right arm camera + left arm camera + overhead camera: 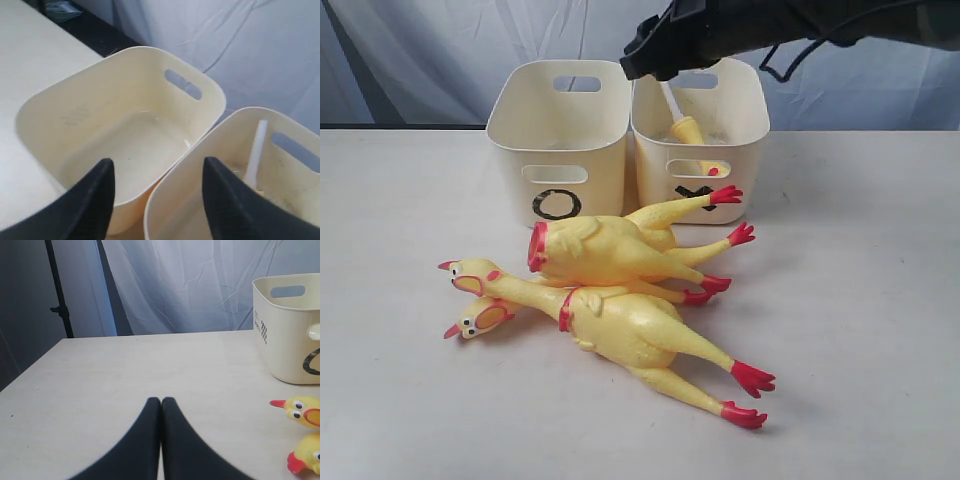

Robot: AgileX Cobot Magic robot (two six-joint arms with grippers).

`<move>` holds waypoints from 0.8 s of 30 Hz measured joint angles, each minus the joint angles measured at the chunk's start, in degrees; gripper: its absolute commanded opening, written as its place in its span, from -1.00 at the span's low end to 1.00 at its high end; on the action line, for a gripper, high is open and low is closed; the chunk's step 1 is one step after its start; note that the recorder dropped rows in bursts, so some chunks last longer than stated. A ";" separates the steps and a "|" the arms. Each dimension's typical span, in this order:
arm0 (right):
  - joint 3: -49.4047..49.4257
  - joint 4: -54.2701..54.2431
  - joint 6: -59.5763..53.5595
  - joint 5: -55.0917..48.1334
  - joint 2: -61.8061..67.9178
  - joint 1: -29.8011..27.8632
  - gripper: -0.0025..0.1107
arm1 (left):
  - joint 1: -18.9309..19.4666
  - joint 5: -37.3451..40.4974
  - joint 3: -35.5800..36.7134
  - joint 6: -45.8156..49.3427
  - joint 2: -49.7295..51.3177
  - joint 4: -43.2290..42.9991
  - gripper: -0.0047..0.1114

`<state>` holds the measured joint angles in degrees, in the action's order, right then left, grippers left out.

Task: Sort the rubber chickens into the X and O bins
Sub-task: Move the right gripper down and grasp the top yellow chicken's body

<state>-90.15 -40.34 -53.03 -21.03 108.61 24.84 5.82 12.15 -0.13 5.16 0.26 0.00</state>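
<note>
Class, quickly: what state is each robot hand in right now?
Left hand: closed, holding nothing.
Right hand: open, holding nothing.

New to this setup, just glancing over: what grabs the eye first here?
Three big yellow rubber chickens lie overlapping on the table, right before the O bin and X bin. The right pincer hangs open above the bins, and a yellow object on a white stick already sits in the X bin.

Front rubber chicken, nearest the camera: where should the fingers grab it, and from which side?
Probably one leg, just above its red foot. The front chicken lies flat; its body looks wide, but the legs are slim and stick out over bare table, clear of the other chickens. Come from above, open right fingers across the leg.
</note>
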 measured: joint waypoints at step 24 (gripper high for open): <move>12.11 25.20 0.17 -30.37 -5.57 9.00 0.14 | 0.00 0.00 0.00 0.00 0.00 0.00 -0.92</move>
<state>-78.04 -15.13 -52.85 -51.40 103.04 33.84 5.82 12.15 -0.13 5.16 0.26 0.00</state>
